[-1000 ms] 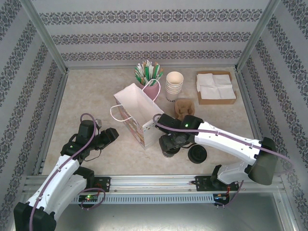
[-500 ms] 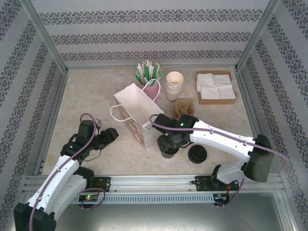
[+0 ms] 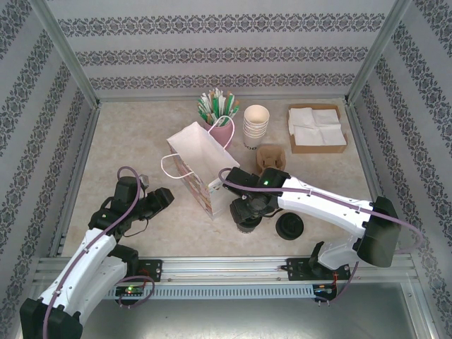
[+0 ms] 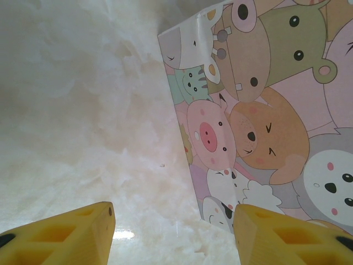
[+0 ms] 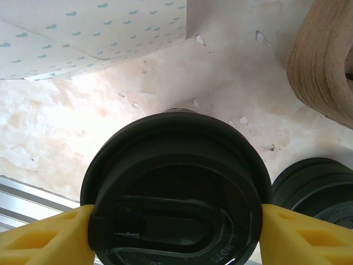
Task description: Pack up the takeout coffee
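The takeout coffee stands toward the near middle of the desk. The paper bag is just beside it at its 10 o'clock, the brown pulp carrier near at 1 o'clock, and a loose black lid at 4 o'clock. The right fingers are spread wide and sit against the round black lid at its 3 and 9 o'clock edges, so they look clamped on the cup's top. Whether the base is clear of the desk cannot be told. The left fingers are parted with nothing between them and face the cartoon-printed side of the bag. The cup will probably handle as a light thing with thin paper walls that give under a squeeze. Its smooth plastic lid is likely slippery and only pressed on, so a hard pinch could dent the wall or pop the lid off. Whether there is liquid inside cannot be seen, so it is wise to treat the cup as top-heavy and keep it upright. The safest hold is likely just under the lid, where the rolled rim stiffens the paper, with the two fingers opposite each other across the full width and pressing only lightly.
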